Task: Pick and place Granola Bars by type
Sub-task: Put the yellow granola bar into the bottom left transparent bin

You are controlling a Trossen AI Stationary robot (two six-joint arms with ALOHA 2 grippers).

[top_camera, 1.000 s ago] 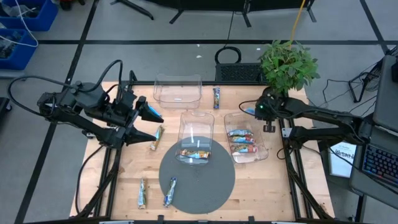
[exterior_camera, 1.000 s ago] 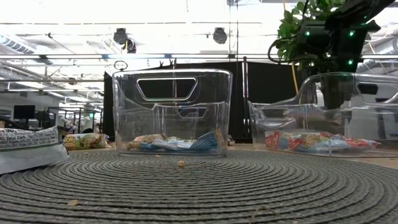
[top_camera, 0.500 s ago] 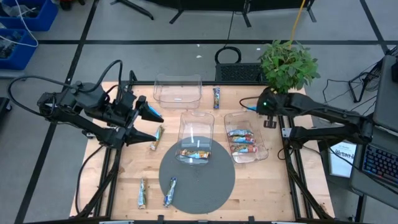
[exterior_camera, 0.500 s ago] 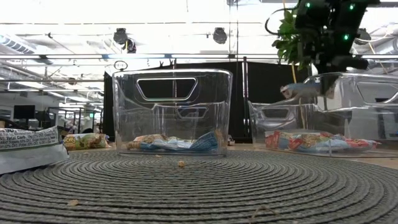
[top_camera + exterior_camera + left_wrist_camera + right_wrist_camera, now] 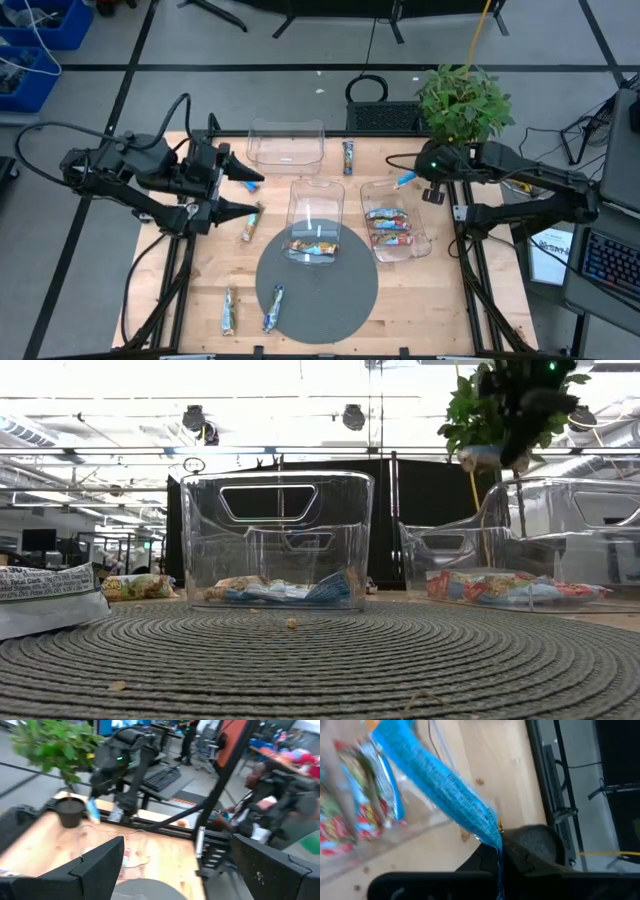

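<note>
right gripper (image 5: 412, 178): jaws pinching blue bar (image 5: 405, 180), carrying above bins
left gripper (image 5: 243, 194): jaws spread, waiting
next: lowering into matching bin

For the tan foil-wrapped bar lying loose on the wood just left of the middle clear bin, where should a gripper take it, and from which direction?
Judging from the high view, take the tan foil-wrapped bar across its narrow middle, coming straight down from above. It lies flat on the wooden table, slightly diagonal, so fingers should straddle its long sides. The open left gripper hovers nearest.
</note>
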